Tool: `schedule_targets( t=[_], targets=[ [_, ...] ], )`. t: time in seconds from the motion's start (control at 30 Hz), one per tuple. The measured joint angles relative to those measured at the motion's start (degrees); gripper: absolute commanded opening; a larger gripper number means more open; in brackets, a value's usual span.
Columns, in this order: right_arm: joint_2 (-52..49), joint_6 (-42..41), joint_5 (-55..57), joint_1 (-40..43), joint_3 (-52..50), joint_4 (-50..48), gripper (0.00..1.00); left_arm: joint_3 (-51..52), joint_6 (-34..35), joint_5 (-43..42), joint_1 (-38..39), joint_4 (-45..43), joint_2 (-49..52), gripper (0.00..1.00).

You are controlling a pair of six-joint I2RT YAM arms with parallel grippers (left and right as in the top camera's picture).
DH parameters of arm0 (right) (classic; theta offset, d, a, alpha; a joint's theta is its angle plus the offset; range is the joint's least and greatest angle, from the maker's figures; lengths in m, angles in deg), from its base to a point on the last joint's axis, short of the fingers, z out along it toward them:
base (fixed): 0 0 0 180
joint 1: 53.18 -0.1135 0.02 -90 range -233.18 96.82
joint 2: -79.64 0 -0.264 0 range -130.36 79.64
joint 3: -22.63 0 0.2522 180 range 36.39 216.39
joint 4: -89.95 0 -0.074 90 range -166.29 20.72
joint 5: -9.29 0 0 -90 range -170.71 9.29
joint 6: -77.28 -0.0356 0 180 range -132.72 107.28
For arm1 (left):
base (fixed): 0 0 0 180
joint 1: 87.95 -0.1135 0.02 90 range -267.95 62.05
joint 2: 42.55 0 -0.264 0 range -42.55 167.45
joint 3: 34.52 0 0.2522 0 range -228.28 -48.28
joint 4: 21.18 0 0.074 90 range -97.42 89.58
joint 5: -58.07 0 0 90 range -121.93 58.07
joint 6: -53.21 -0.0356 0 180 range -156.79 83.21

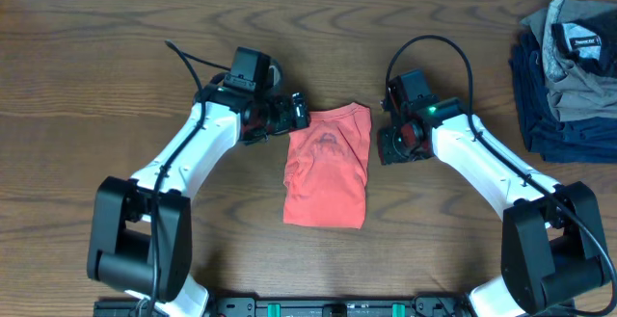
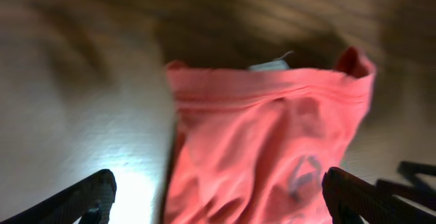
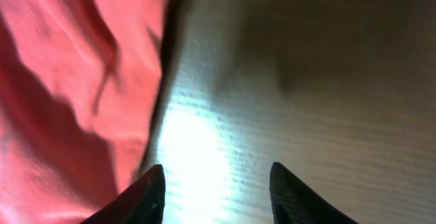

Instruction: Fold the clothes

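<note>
The coral-red T-shirt (image 1: 328, 168) lies folded into a narrow rectangle at the table's centre, printed lettering facing up. My left gripper (image 1: 300, 115) is open at the shirt's upper left corner; in the left wrist view its jaws (image 2: 218, 197) spread wide over the shirt (image 2: 272, 142), holding nothing. My right gripper (image 1: 385, 145) is half open and closing just right of the shirt's right edge; in the right wrist view its jaws (image 3: 216, 190) hover over bare wood with the shirt (image 3: 75, 94) to their left.
A pile of grey and navy garments (image 1: 569, 76) lies at the table's right edge. The wooden table (image 1: 116, 76) shows bare on the left and along the front.
</note>
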Motion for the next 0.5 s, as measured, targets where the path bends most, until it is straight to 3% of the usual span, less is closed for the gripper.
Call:
schedule_targets(
  t=[0.3,0.33,0.37,0.43,0.47,0.5],
  targets=[
    [0.0,-0.61,0.09,0.22,0.04,5.25,0.43,0.0,-0.87,-8.26,0.13,-5.64,9.62,1.0],
    [0.0,-0.68,0.07,0.22,0.04,5.62,0.42,-0.15,-0.87,-9.77,0.09,-5.86,10.27,0.95],
    [0.0,-0.7,0.07,0.22,0.04,5.86,0.42,-0.17,-0.85,-10.03,0.17,-6.27,10.29,0.9],
    [0.0,-0.92,0.09,0.22,0.04,6.29,0.41,-0.2,-0.61,-11.3,0.66,-6.36,10.95,0.69],
    [0.0,-1.05,0.09,0.22,0.04,6.49,0.41,-0.22,-0.87,-11.76,1.05,-6.51,11.39,0.54],
    [0.0,-1.11,0.11,0.22,0.04,6.78,0.4,-0.22,-1.05,-11.91,1.46,-6.62,11.69,0.3]
  ],
)
